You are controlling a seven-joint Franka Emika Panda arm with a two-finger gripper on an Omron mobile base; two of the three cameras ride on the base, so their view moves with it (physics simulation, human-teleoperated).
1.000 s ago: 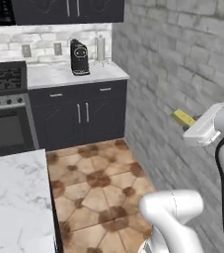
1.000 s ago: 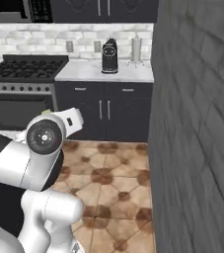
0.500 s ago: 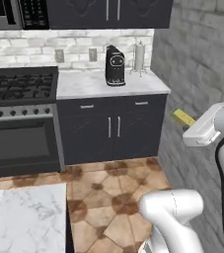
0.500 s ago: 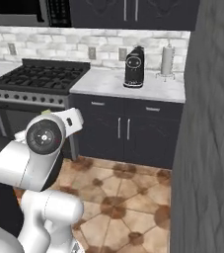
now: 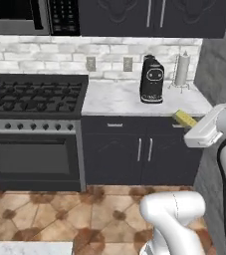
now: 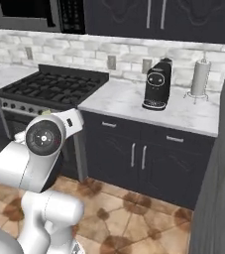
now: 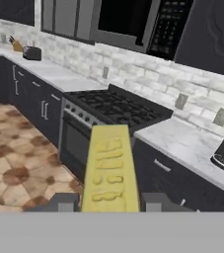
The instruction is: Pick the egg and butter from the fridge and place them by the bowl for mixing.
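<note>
My gripper (image 7: 108, 202) is shut on the butter (image 7: 109, 168), a yellow rectangular stick that juts forward between the two dark fingertips (image 7: 60, 201). Seen from the left base camera, the butter (image 5: 185, 118) sticks out of the white hand at the right, held in the air in front of the dark lower cabinets at about counter height. The egg, the bowl and the fridge are out of view.
A black stove (image 5: 35, 94) with an oven below stands at the left, a microwave (image 5: 15, 15) above it. The marble counter (image 5: 124, 102) carries a black coffee machine (image 5: 152, 79) and a paper towel holder (image 5: 182, 69). A grey wall (image 6: 218, 198) rises on the right. Brown tiled floor (image 5: 59, 214) lies below.
The base has turned, so the whole scene has slid rightward: the grey wall has left the middle and the stove has come into view. The butter stays in the shut gripper.
</note>
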